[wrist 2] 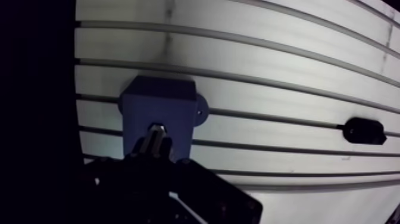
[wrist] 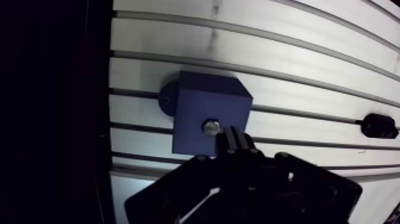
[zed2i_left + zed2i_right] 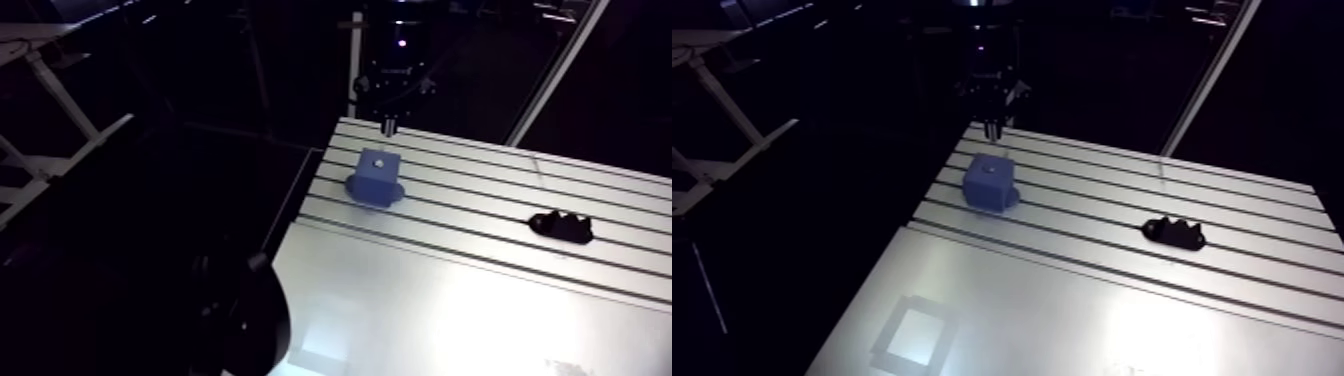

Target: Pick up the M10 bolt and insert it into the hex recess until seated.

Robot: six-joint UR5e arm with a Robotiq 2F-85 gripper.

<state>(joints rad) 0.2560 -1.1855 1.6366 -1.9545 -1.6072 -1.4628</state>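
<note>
A blue block [image 3: 375, 178] stands on the slotted table [image 3: 480, 250] near its far left corner. A small pale hex spot on top of it is the M10 bolt's head, sitting in the recess [image 2: 211, 126]. My gripper [image 3: 388, 122] hangs just above the block's far side. A short pale metal stub, its empty fingertips [image 3: 388, 127], pokes down from it. In the wrist view the two dark fingers [image 2: 236, 142] stand pressed close together. Their tips sit right beside the recess, a little above the block's top face. The bolt's head shows beside the fingers there.
A low black holder [image 3: 562, 227] with a notched top sits on the table to the right of the block; it also shows in the wrist view [image 2: 379, 126]. The table's left edge [image 2: 111, 119] runs close to the block, with darkness past it.
</note>
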